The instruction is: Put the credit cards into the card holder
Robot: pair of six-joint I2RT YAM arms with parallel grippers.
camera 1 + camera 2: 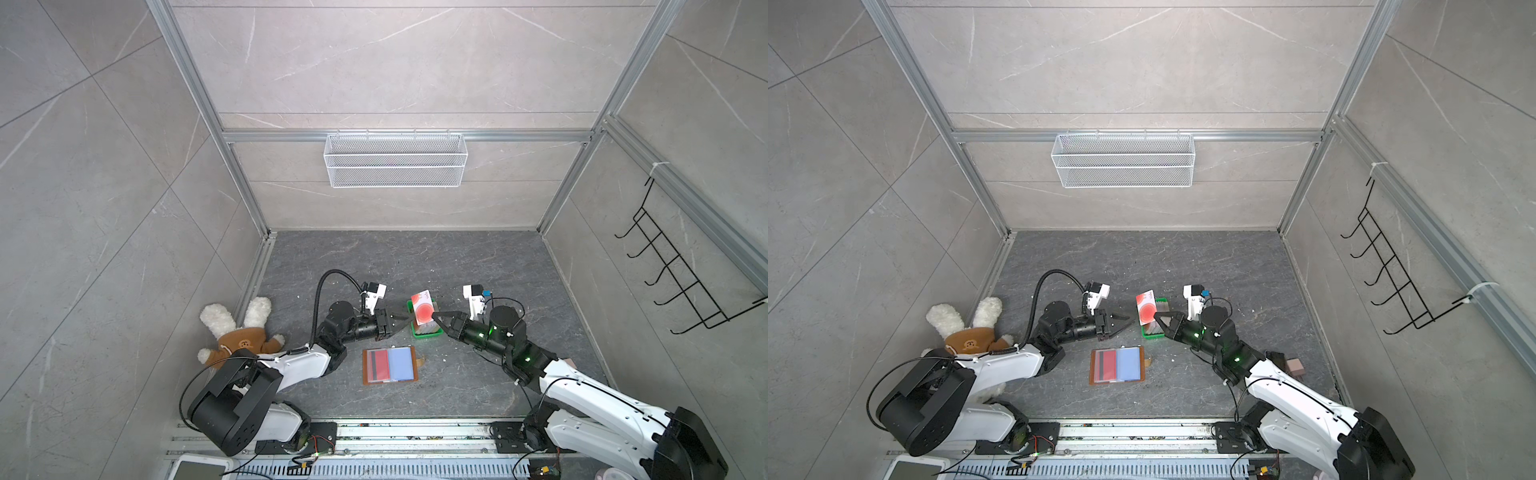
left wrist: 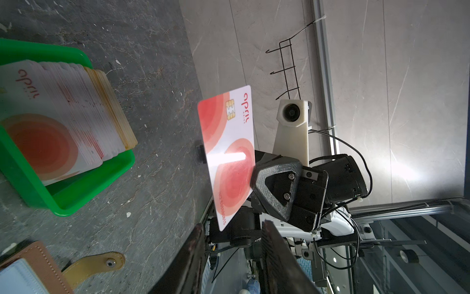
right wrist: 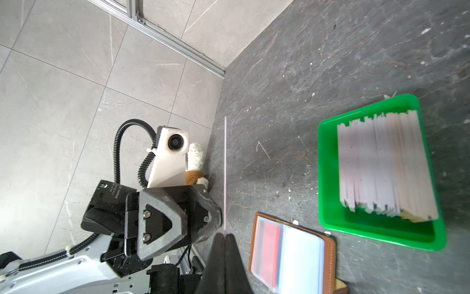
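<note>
Both top views: the right fingers (image 1: 444,316) clamp one of the credit cards (image 1: 423,309), raised and covering part of the green tray (image 1: 424,335). The left fingers (image 1: 399,318) are part open, empty. The card holder (image 1: 401,363) lies open on the dark stone surface (image 1: 457,266), grey tiled walls (image 1: 395,62) around.
Left wrist: the stack (image 2: 63,114) is sharp and the holder cut off.
Right wrist: the held card is a thin edge-on line.

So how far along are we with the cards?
One red card already sits in the open card holder. The right gripper pinches a second card, held up near the green tray; the left gripper stands beside it, jaws open. Remaining: sleeve that card, then the stack in the tray.
</note>
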